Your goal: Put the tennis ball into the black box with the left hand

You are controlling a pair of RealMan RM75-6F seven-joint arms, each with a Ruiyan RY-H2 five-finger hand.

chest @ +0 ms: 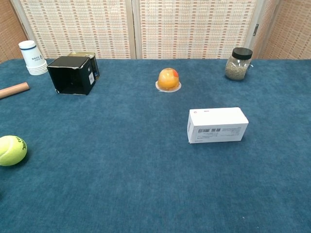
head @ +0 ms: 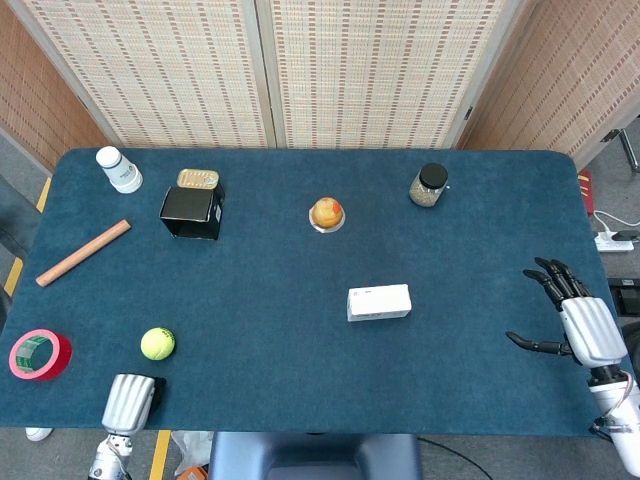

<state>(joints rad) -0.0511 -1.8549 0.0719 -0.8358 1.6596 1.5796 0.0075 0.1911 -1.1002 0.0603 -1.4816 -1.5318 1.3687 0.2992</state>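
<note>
The yellow-green tennis ball (head: 157,343) lies on the blue table near the front left, and at the left edge of the chest view (chest: 10,150). The black box (head: 192,210) stands far back on the left, its open side facing the front (chest: 73,74). My left hand (head: 130,401) is at the table's front edge, just below and slightly left of the ball, apart from it. Only its silver back shows and its fingers are hidden. My right hand (head: 575,325) hovers at the right edge with fingers spread, holding nothing. Neither hand shows in the chest view.
A tin (head: 198,178) sits behind the box and white cups (head: 119,170) stand to its left. A wooden dowel (head: 83,252) and a red tape roll (head: 39,354) lie at the far left. An orange on a dish (head: 327,213), a white carton (head: 379,302) and a jar (head: 429,185) occupy the middle and right.
</note>
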